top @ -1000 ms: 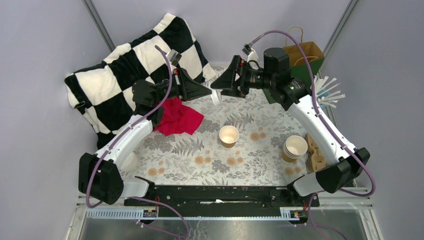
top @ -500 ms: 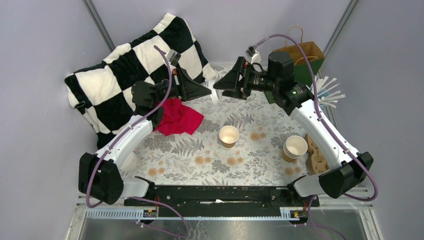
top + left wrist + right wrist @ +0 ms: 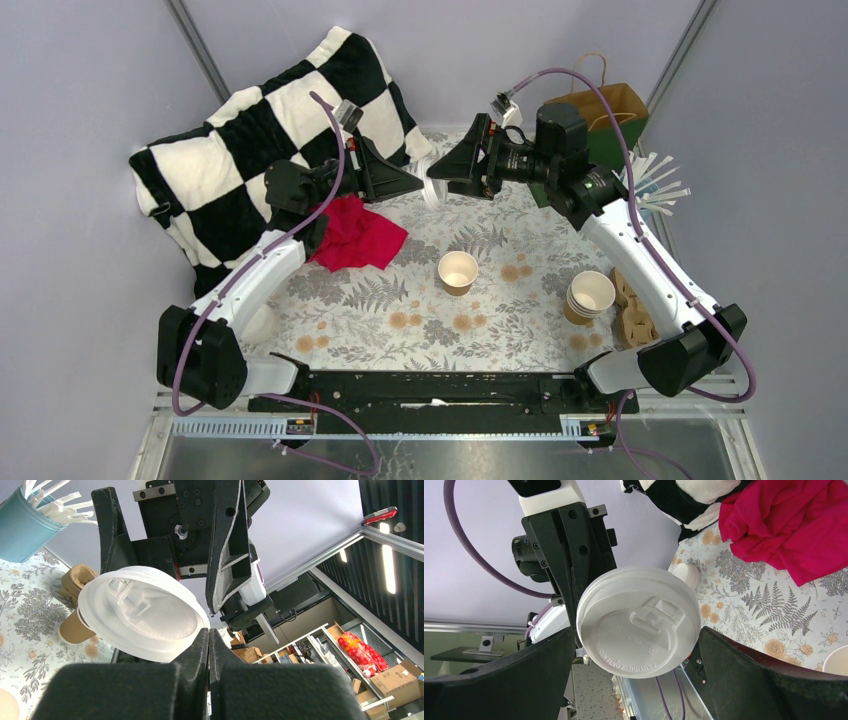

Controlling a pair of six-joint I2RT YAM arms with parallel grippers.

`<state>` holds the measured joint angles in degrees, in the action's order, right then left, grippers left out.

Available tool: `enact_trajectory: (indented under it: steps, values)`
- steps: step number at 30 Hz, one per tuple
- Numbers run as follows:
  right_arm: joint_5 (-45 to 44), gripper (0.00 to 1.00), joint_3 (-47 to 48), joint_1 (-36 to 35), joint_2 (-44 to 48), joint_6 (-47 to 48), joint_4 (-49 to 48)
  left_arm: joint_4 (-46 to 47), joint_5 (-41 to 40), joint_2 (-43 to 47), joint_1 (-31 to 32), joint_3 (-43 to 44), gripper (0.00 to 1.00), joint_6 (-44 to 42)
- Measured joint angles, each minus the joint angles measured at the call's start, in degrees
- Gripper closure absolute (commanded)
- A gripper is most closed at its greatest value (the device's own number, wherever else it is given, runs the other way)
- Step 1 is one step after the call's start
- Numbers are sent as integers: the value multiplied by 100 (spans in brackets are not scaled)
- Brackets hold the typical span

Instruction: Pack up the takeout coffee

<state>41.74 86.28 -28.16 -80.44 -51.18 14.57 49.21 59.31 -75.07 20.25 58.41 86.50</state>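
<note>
The left gripper (image 3: 207, 636) is clenched on the rim of the white lid (image 3: 638, 625) and holds it up in the air, well above the table (image 3: 520, 330). It pinches the lid only at one edge, so the disc stands almost on its edge. The top face, with the drinking tab, is turned toward the right gripper (image 3: 636, 632).

That hand is fully spread and grasps nothing. The lid lies straight in front of it, between its two fingers (image 3: 514, 680), one on each side of the rim and just beside it. I cannot tell whether either finger already touches the plastic. This is the relation that matters for the coming move, in my judgement a handover: the flat of the lid lies across the line between the right fingers, so closing them would catch the rim at two opposite points. The left fingers would then have to let go.

The other part of the takeout coffee — the brown cup (image 3: 458, 270) — stands upright and uncovered on the table, below both hands and nearer to the arm bases than they are. From there neither hand is clearly closer to it. The coffee is not yet closed, so packing seems far from finished. A thin rim held by so little could slip or tilt during the exchange.
</note>
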Motion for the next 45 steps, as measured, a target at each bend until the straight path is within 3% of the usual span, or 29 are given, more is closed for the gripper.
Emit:
enact_trajectory:
  steps: [20, 30, 45]
  values:
    - [50, 7, 109, 0, -146, 79, 101, -229, -2, 0, 0, 0, 100, -122]
    - [94, 5, 245, 0, -223, 177, 326, -341, -4, 0, 0, 13, 100, -190]
    - [85, 14, 387, -7, -306, 275, 446, -463, -22, 0, 0, 74, 100, -275]
